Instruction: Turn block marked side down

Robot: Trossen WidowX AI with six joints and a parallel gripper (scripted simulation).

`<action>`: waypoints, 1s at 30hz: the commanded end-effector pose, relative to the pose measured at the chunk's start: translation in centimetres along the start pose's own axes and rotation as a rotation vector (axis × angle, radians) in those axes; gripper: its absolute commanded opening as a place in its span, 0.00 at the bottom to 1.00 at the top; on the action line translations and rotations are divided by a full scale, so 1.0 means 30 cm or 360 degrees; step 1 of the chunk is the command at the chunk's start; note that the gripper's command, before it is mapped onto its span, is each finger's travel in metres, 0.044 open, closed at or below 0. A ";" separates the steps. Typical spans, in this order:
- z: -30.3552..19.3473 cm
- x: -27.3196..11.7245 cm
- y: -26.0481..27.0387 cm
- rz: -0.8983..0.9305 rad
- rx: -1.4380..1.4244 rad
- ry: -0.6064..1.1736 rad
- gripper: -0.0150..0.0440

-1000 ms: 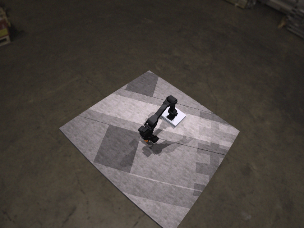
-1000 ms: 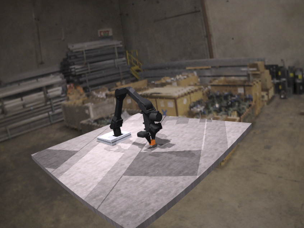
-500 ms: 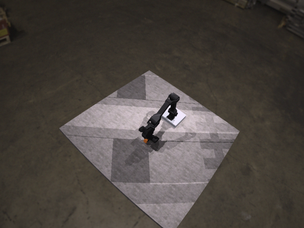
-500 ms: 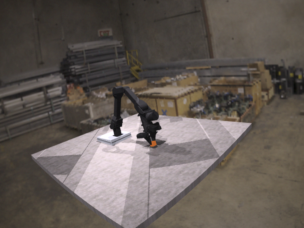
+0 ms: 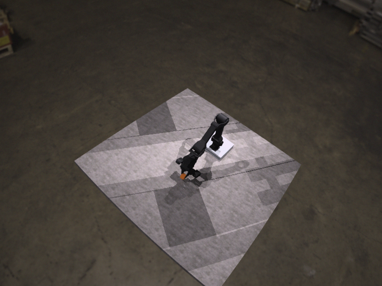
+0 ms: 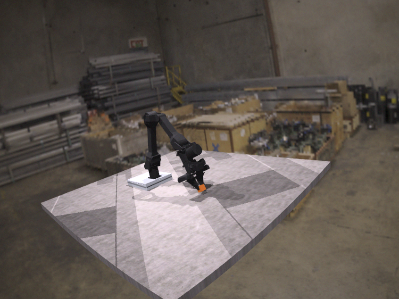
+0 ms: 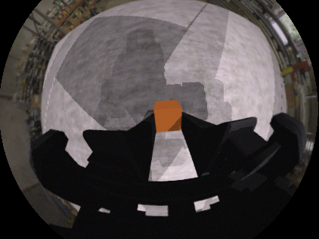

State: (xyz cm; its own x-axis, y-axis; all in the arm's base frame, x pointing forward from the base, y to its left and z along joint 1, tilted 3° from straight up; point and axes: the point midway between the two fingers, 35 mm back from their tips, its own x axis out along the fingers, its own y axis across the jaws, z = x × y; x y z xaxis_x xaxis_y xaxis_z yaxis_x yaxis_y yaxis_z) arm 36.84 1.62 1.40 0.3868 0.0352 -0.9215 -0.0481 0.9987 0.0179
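Note:
The orange block is between the two black fingertips of my gripper. The gripper is shut on it. In the exterior view the block looks tilted and slightly above the table, with a shadow near it; whether an edge touches the table I cannot tell. In the wrist view the block shows one large plain orange face and a darker shaded part at its lower right. I see no mark on the faces in view; the sides under the fingers are hidden.
The arm's white base plate stands on the table behind the gripper. The table's edges drop off on all sides. Crates and stacked metal beams stand in the background, beyond the table.

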 end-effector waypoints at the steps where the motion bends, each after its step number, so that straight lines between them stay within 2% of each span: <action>1: 0.001 -0.013 0.002 0.0007 0.0007 -0.0119 0.25; 10: -0.001 -0.009 0.002 0.0007 0.0007 -0.0169 0.25; 30: -0.011 0.099 0.001 0.0004 0.0008 -0.0638 0.25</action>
State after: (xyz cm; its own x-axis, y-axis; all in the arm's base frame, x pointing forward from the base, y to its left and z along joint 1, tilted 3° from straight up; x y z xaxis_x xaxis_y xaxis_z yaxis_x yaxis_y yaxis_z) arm 37.90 1.72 -0.99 0.6846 0.0469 -0.7274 -0.0481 0.9987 0.0191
